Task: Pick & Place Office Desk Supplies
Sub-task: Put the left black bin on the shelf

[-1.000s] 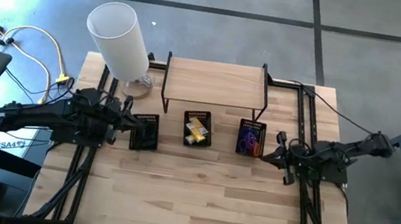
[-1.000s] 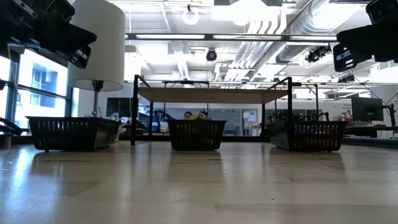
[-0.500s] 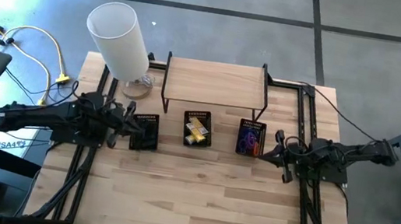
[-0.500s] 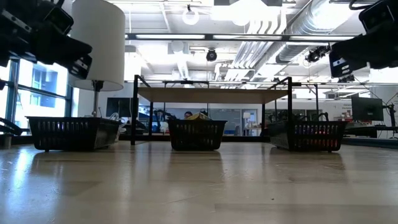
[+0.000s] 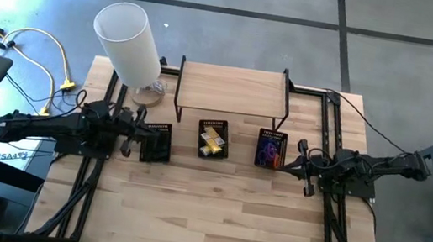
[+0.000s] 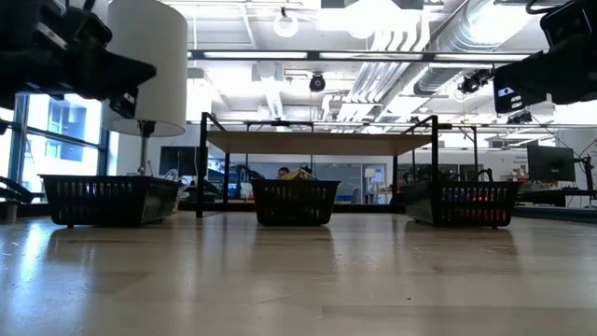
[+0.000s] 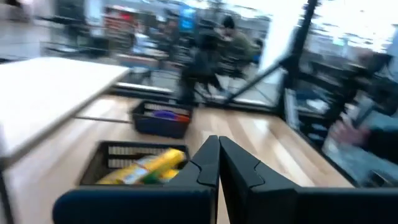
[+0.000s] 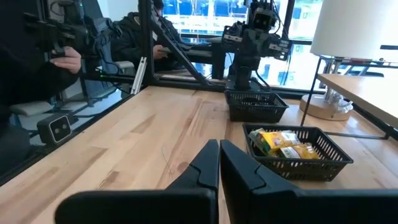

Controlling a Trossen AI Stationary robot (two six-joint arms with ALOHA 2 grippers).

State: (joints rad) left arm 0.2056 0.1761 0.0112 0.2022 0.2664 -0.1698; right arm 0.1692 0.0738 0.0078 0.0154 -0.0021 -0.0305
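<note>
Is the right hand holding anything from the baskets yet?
No. The right hand is shut on nothing, its fingers pressed together above bare table, short of the yellow-item basket.

left basket (image 5: 157,141) contents unreadable, left wrist blurred

Two black jointed arms, matte housings, thin dark cables trailing along links and down frame rails. Left gripper (image 5: 145,125) and right gripper (image 5: 297,160): paired black fingers, angular, stepped inner edges, tapering to blunt tips, mounted on wide black crossbar. Left fingers (image 7: 208,163) glossy under glare; right fingers (image 8: 207,167) dull, moulded plastic look.
</note>
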